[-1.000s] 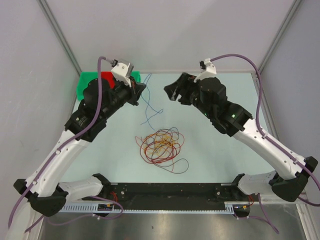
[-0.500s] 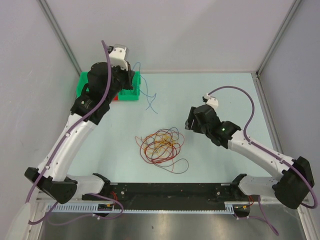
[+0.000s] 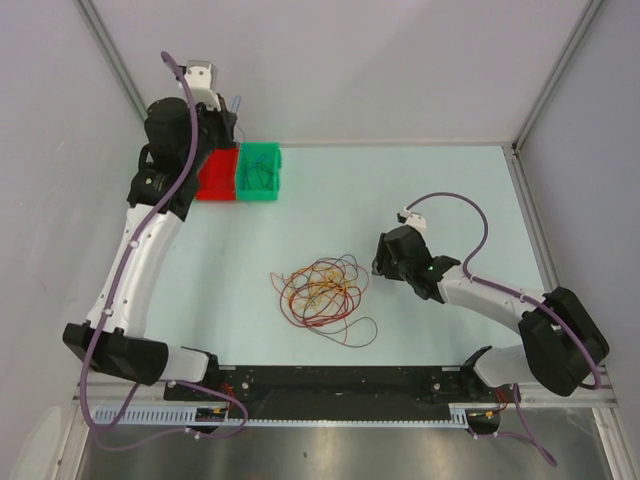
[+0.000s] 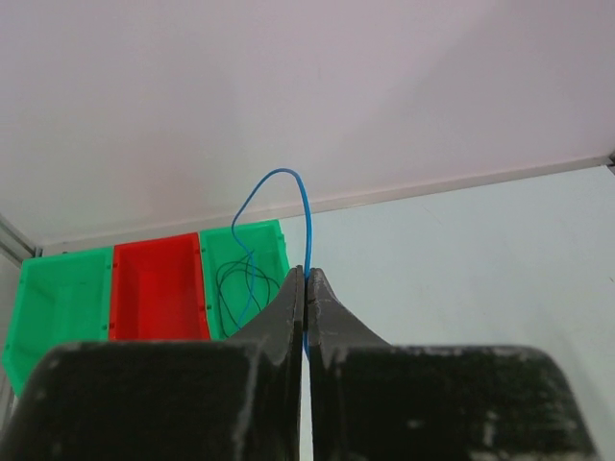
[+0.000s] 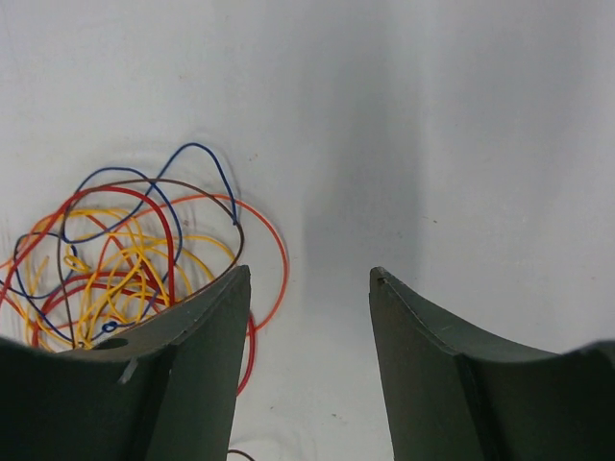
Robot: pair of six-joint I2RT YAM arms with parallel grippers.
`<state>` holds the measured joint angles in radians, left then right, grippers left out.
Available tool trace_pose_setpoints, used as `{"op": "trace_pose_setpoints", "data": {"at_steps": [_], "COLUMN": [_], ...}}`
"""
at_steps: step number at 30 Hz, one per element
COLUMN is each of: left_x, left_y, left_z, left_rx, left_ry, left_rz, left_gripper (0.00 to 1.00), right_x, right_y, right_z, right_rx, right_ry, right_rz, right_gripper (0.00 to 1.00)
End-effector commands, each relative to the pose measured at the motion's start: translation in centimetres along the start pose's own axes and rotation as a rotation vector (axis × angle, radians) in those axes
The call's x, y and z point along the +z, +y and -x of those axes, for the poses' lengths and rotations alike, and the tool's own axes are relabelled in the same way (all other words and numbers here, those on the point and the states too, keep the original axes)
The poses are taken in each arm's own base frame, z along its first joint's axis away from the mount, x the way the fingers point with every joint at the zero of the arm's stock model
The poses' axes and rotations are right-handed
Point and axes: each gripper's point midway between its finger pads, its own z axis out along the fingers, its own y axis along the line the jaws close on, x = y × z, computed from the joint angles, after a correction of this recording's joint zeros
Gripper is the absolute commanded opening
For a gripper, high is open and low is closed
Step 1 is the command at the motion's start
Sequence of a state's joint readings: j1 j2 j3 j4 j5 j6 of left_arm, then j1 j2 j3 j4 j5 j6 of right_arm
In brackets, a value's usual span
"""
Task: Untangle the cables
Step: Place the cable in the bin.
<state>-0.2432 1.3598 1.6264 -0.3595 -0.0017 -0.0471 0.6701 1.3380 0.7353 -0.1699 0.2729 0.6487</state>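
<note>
Top external view: cables (image 3: 322,290) in red, orange, yellow and dark colours, tangled in loose loops on the pale table (image 3: 450,190), mid-front. Right gripper (image 3: 380,260) low, just right of the tangle. Left gripper (image 3: 228,120) raised at the far-left corner, over a red bin (image 3: 214,178) and green bin (image 3: 262,172) set side by side.

Left wrist view only: jaws pressed together on a blue cable (image 4: 300,206), which arches up and falls into the green bin. Dark thin cables (image 4: 231,288) lie coiled there. Red bin's floor in plain view. Second green bin (image 4: 58,307) beyond it.

Right wrist view only: jaws parted moderately, nothing between them. Tangle lies at left, partly behind the left finger.
</note>
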Motion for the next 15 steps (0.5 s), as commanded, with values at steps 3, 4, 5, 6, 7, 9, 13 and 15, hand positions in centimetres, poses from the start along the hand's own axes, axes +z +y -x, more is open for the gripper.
{"op": "trace_pose_setpoints", "data": {"at_steps": [3, 4, 5, 6, 7, 9, 13, 15], "left_x": [2.6, 3.0, 3.5, 3.8, 4.1, 4.8, 6.0, 6.9], "left_y": [0.9, 1.2, 1.4, 1.5, 1.8, 1.9, 1.7, 1.6], "left_z": [1.7, 1.5, 1.4, 1.2, 1.1, 0.8, 0.2, -0.4], "left_rx": [0.011, 0.013, 0.014, 0.018, 0.019, 0.025, 0.033, 0.042], "left_ry": [-0.069, -0.066, -0.072, -0.071, -0.071, -0.078, -0.094, -0.091], "left_rz": [-0.056, -0.054, -0.051, -0.054, -0.051, -0.065, -0.108, -0.122], "left_gripper": [0.0, 0.0, 0.0, 0.0, 0.01, 0.0, 0.0, 0.0], "right_x": [1.1, 0.9, 0.7, 0.7, 0.6, 0.6, 0.9, 1.2], "right_y": [0.3, 0.9, 0.9, 0.9, 1.1, 0.9, 0.4, 0.1], "right_z": [0.3, 0.5, 0.5, 0.6, 0.4, 0.7, 0.3, 0.3], "right_rx": [-0.001, 0.003, 0.002, -0.002, -0.003, 0.006, 0.044, 0.06], "right_ry": [-0.078, -0.086, -0.093, -0.1, -0.1, -0.112, -0.074, -0.068], "right_rz": [0.079, 0.113, 0.124, 0.134, 0.161, 0.181, 0.238, 0.251], "right_gripper": [0.57, 0.57, 0.57, 0.57, 0.57, 0.57, 0.57, 0.57]}}
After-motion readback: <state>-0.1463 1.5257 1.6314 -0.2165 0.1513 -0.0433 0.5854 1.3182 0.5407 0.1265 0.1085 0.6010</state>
